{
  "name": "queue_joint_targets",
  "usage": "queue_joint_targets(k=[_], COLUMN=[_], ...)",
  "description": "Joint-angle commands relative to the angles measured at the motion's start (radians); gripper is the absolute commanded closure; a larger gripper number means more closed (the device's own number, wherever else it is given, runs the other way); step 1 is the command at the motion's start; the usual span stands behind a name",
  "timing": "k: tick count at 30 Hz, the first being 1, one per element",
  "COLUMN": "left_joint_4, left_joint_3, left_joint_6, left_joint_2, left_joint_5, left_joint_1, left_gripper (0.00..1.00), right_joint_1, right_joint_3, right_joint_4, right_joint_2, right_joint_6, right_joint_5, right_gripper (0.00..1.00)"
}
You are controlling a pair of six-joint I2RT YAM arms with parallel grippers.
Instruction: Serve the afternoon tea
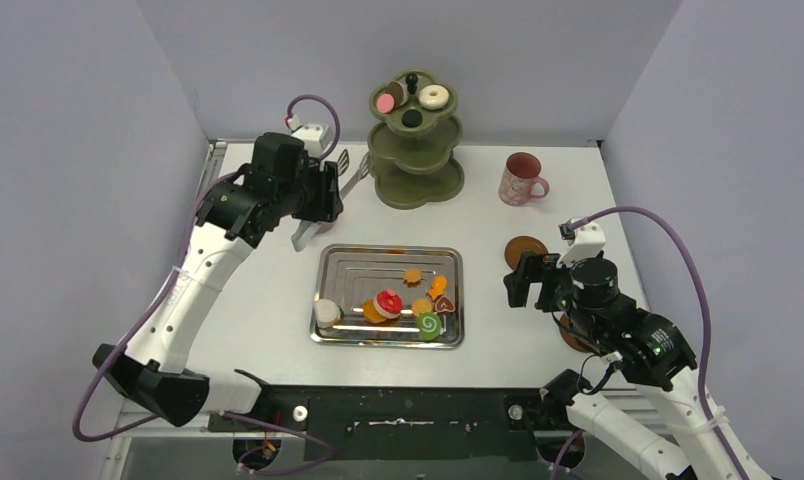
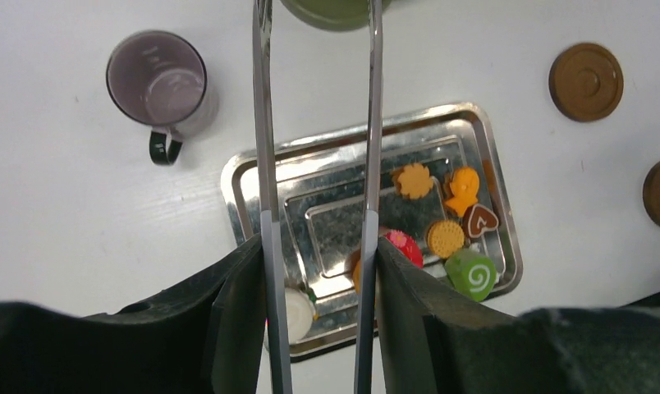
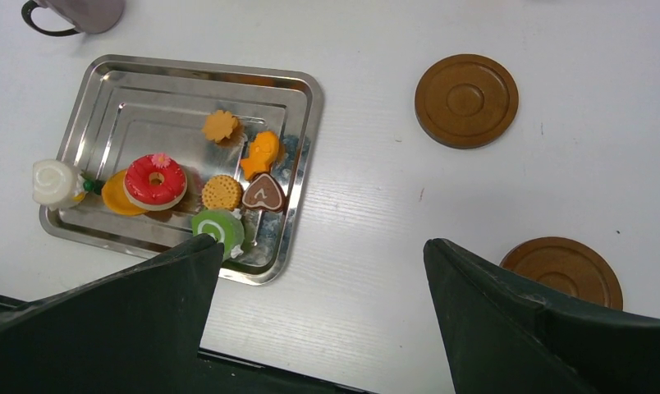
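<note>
The olive-green three-tier stand (image 1: 415, 150) stands at the back; its top tier holds a white donut (image 1: 435, 96), a pink macaron (image 1: 385, 102) and dark sweets. A pink-red mug (image 1: 521, 180) stands to its right. One brown coaster (image 1: 525, 250) lies before the mug; another (image 3: 565, 267) lies near my right arm. A red donut (image 3: 155, 180), green swirl roll (image 3: 217, 228) and several other sweets lie on the steel tray (image 1: 343, 262). My left gripper (image 1: 328, 192) is shut on the metal tongs (image 2: 261, 123), which are empty. My right gripper (image 1: 518, 278) is open and empty, right of the tray.
The tongs' tips point toward the stand's base. Grey walls close in the table on the left, back and right. The arm bases and a black rail run along the near edge (image 1: 398, 410).
</note>
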Motion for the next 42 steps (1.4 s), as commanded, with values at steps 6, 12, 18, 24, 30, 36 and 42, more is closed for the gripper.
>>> queue_joint_targets(k=[6, 12, 18, 24, 30, 36, 42], left_joint_4=[-0.172, -0.176, -0.137, -0.081, 0.003, 0.064, 0.108], left_joint_3=[-0.139, -0.212, -0.221, -0.213, -0.259, -0.299, -0.346], left_joint_6=[-0.025, -0.050, -0.058, -0.042, -0.042, -0.042, -0.047], left_joint_2=[-0.110, -0.102, -0.045, 0.027, 0.067, 0.104, 0.126], left_joint_5=[0.032, -0.011, 0.004, 0.009, 0.012, 0.015, 0.011], left_joint_1=[-0.128, -0.281, -0.335, -0.350, -0.356, -0.362, -0.365], left_gripper=[0.59, 0.59, 0.59, 0.59, 0.59, 0.58, 0.58], right_joint_1=[-0.006, -0.006, -0.006, -0.006, -0.006, -0.006, -0.006], right_joint_3=[0.012, 0.032, 0.058, 0.057, 0.048, 0.044, 0.030], right_joint_4=[0.007, -0.004, -0.035, -0.038, -0.028, -0.011, 0.001], right_joint_2=[0.001, 0.005, 0.000, -0.001, 0.006, 0.009, 0.019], right_joint_6=[0.012, 0.027, 0.042, 0.032, 0.021, -0.003, -0.012], right_joint_5=[0.009, 0.007, 0.021, 0.024, 0.012, 0.011, -0.012], right_gripper=[0.00, 0.00, 0.00, 0.00, 0.00, 0.00, 0.00])
